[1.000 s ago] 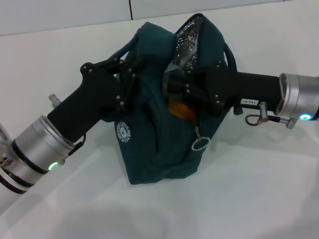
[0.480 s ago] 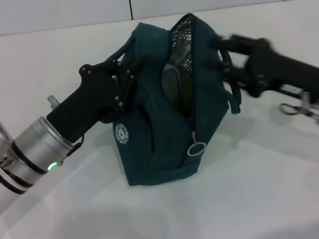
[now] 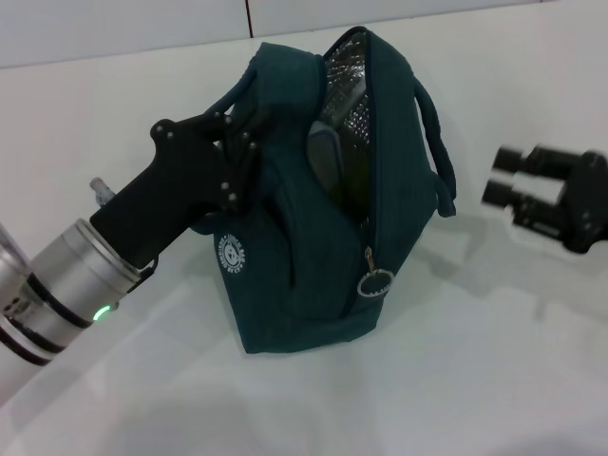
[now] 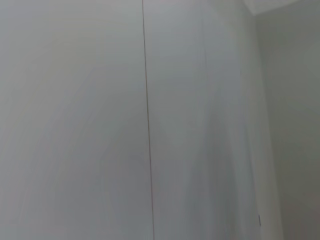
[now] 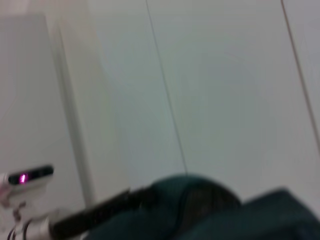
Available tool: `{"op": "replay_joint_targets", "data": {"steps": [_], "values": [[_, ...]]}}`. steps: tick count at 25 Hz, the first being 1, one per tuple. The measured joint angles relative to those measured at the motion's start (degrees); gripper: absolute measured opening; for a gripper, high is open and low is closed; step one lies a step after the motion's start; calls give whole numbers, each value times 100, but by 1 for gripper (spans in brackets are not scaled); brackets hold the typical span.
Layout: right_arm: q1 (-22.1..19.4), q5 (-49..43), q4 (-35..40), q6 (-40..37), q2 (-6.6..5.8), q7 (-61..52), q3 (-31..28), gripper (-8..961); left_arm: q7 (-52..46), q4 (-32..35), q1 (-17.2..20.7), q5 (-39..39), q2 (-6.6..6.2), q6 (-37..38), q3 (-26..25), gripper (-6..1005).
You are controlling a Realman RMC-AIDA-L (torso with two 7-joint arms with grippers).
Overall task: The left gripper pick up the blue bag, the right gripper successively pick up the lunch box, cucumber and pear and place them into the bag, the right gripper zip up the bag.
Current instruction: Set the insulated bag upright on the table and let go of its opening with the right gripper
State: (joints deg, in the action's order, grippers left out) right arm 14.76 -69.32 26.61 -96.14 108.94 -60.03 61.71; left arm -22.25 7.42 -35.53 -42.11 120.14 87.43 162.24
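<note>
On the white bench (image 3: 494,380), toward its middle, the blue bag (image 3: 323,256) is standing with its mouth gaping and its silver lining (image 3: 347,81) showing. I am pinching the bag's near side wall with my left claw (image 3: 242,152), which is propping the mouth open. My right claw (image 3: 503,180) is hanging off to the right of the bag, well apart from it and above the bench; I cannot tell whether it is spread or pressed together. A dark rounded thing (image 3: 328,157) is lying inside the opening; what it is I cannot say. No lunch box, cucumber or pear is showing on the bench, so I am judging the zipping to be the step in hand. The ring pull (image 3: 377,282) is sitting low on the bag's front seam. To do this well, I am aiming the right claw at the strap on the bag's right side, keeping my left grip firm so the fabric is staying taut while the slider is travelling up along the teeth.
</note>
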Motion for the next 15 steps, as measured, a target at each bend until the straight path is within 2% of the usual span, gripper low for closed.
{"op": "replay_joint_targets", "data": {"steps": [2, 3, 8, 15], "values": [[46, -257, -9, 114, 13, -88, -1, 451, 7, 18, -14, 0, 0, -44, 0, 45], [155, -634, 0, 326, 63, -202, 1, 451, 8, 28, -20, 0, 0, -53, 0, 45], [394, -886, -8, 626, 183, -239, 37, 449, 9, 32, 4, 0, -6, -54, 0, 45], [675, -962, -8, 790, 229, -270, 63, 447, 10, 5, 16, 0, -8, -35, 0, 45]]}}
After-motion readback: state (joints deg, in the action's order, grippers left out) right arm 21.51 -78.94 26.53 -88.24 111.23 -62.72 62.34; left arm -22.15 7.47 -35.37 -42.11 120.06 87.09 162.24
